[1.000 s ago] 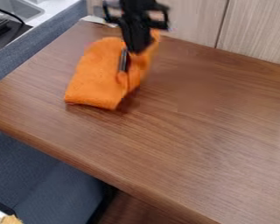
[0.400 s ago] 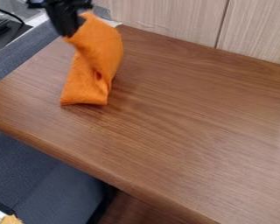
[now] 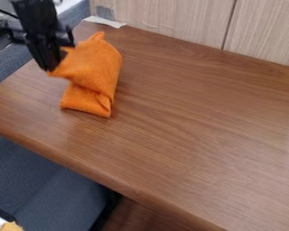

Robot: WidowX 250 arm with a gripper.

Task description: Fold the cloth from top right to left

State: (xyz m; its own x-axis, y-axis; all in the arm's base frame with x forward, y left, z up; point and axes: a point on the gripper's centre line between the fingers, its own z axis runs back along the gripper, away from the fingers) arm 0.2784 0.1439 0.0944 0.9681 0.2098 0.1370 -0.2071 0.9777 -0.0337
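Observation:
The black gripper (image 3: 49, 67) hangs at the upper left of the camera view, shut on the left corner of the orange cloth (image 3: 92, 65). That held corner is lifted over the left part of the table. The upper layer of the cloth lies folded across the lower one, with a small peak standing up at its top. Below, the bottom edge of the cloth rests on the wooden table (image 3: 189, 126), its lower right side creased.
A wood-grain wall panel (image 3: 171, 18) runs along the table's back edge, with a white strip (image 3: 104, 21) at the back left corner. Blue-grey padding (image 3: 38, 180) borders the table's front left. A dark object and a sink are behind the arm.
The gripper has moved left from above the cloth, then down, drawing the held corner leftward. The cloth's upper layer has swung over to the left, and its lower end has shifted slightly.

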